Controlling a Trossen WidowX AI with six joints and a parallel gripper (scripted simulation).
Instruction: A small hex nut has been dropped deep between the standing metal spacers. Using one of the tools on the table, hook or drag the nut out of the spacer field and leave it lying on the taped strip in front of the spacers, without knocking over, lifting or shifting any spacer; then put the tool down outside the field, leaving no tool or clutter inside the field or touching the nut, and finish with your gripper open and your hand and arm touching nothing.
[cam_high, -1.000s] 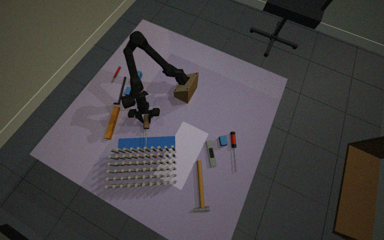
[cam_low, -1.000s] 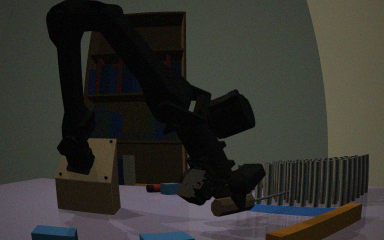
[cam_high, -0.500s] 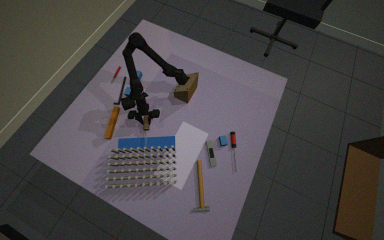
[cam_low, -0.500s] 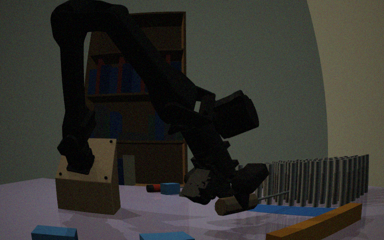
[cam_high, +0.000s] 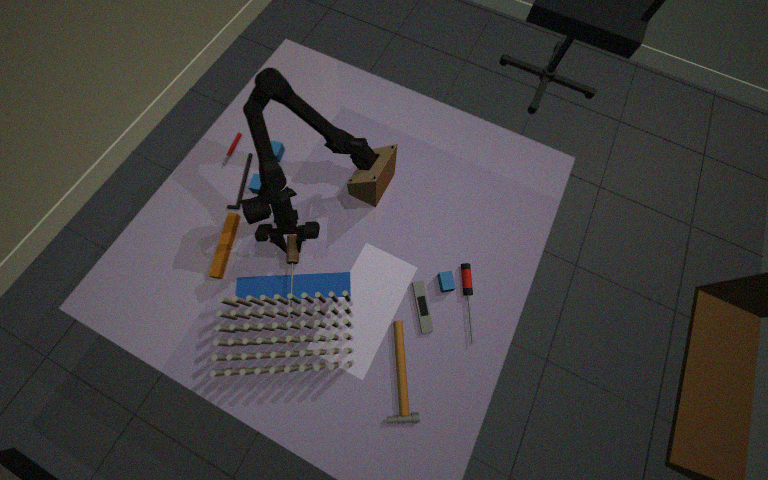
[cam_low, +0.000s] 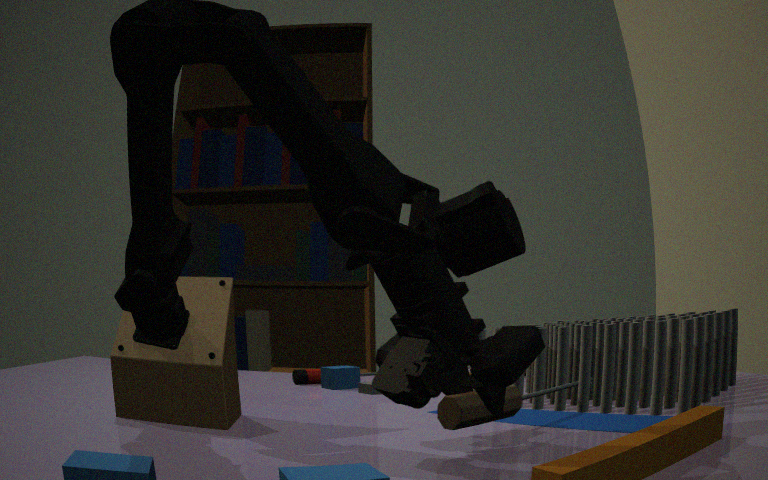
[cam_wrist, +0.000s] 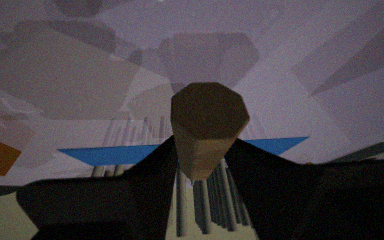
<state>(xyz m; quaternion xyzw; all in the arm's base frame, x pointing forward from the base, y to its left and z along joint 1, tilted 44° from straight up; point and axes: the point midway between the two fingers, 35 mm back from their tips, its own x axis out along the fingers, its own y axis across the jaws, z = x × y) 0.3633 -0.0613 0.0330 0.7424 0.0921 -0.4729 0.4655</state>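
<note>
My gripper (cam_high: 292, 244) (cam_low: 478, 396) is shut on the brown handle of a hook tool (cam_high: 292, 250) (cam_low: 461, 411) (cam_wrist: 207, 120), low over the mat just behind the blue taped strip (cam_high: 320, 281) (cam_low: 583, 420) (cam_wrist: 107, 154). The tool's thin metal rod (cam_high: 291, 284) (cam_low: 552, 390) runs across the strip and its tip reaches into the first rows of the standing spacers (cam_high: 283, 339) (cam_low: 634, 356) (cam_wrist: 205, 200). All the spacers stand upright. The hex nut is hidden among them in every view.
An orange bar (cam_high: 224, 245) (cam_low: 628, 447) and a black L-shaped tool (cam_high: 243, 180) lie left of the gripper. A white sheet (cam_high: 379, 294), a grey bar (cam_high: 421, 305), a blue block (cam_high: 446, 280), a red screwdriver (cam_high: 466, 280) and a hammer (cam_high: 400, 373) lie right of the field.
</note>
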